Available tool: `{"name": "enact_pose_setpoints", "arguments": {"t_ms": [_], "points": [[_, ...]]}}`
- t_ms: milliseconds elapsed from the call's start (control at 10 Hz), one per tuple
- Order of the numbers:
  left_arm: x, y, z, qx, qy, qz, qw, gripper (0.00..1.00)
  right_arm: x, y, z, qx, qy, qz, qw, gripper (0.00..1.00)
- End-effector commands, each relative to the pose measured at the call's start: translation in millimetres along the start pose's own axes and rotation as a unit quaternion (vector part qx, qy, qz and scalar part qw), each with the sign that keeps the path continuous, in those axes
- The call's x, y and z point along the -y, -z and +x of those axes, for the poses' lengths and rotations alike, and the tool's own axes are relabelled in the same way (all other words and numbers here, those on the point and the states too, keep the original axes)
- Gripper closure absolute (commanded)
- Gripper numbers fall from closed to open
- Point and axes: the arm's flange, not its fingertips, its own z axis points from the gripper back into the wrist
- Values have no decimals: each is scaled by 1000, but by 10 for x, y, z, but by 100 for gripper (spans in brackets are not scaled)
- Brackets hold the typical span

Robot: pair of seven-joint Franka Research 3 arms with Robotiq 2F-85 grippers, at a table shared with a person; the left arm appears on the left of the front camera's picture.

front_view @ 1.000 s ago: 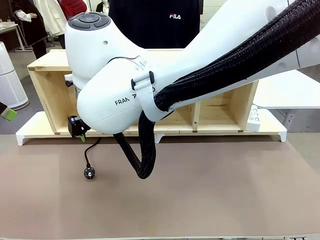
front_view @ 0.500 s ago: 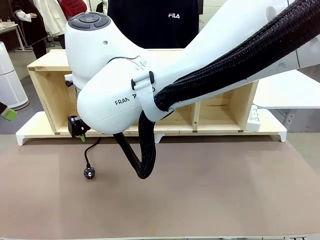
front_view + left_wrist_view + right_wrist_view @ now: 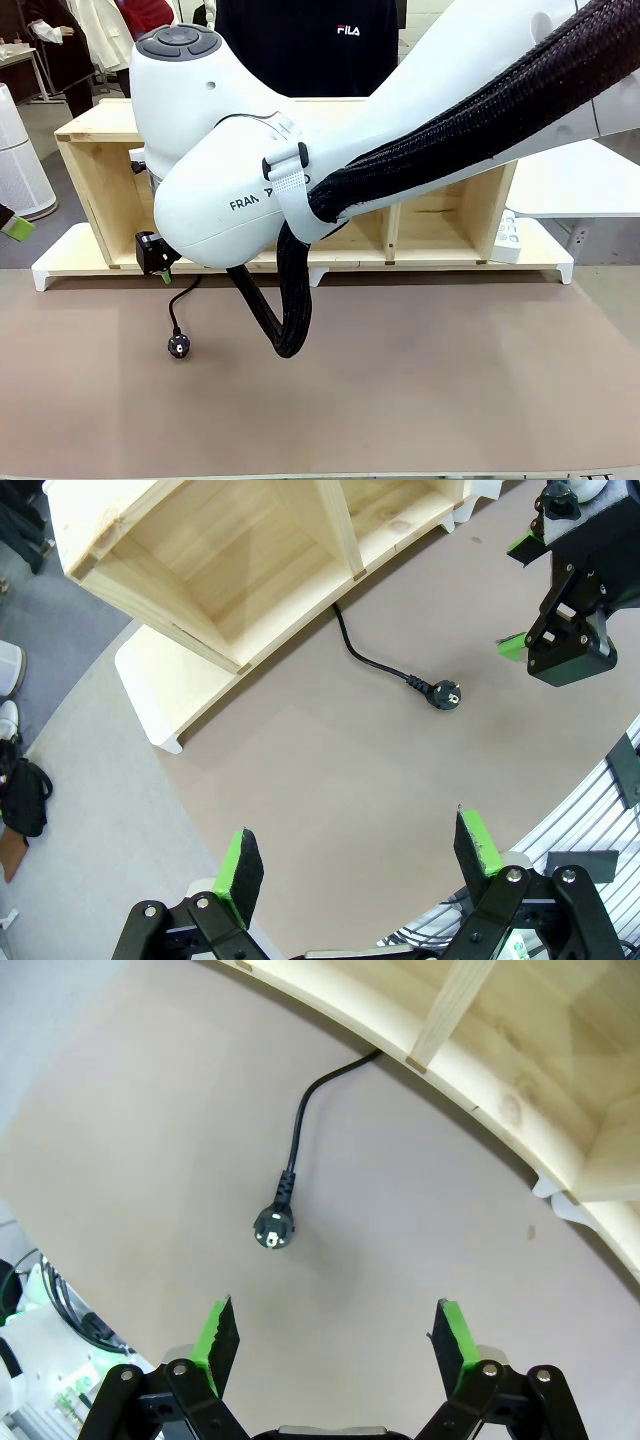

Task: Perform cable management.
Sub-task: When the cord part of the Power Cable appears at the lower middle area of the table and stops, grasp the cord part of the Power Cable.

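Cable [image 3: 274,1227] plug lies at eleven o'clock from my right gripper [image 3: 335,1325], fingers spread (left gripper [image 3: 355,845] likewise), nothing grasped.

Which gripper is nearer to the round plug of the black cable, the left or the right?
Right. The right gripper hovers open well above the table, short of the plug. The left gripper, also open, hangs farther off and looks down on both.
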Motion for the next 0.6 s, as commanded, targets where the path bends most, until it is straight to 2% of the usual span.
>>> {"name": "enact_pose_setpoints", "arguments": {"t_ms": [0,300,500], "points": [[-12,5,22,6,3,2,1000,0,0,0,0,0,0,0,1000,0],[-12,5,22,6,3,2,1000,0,-381,242,213,-2,37,30,999,0],[-12,5,22,6,3,2,1000,0,-492,401,270,-14,49,23,998,0]]}}
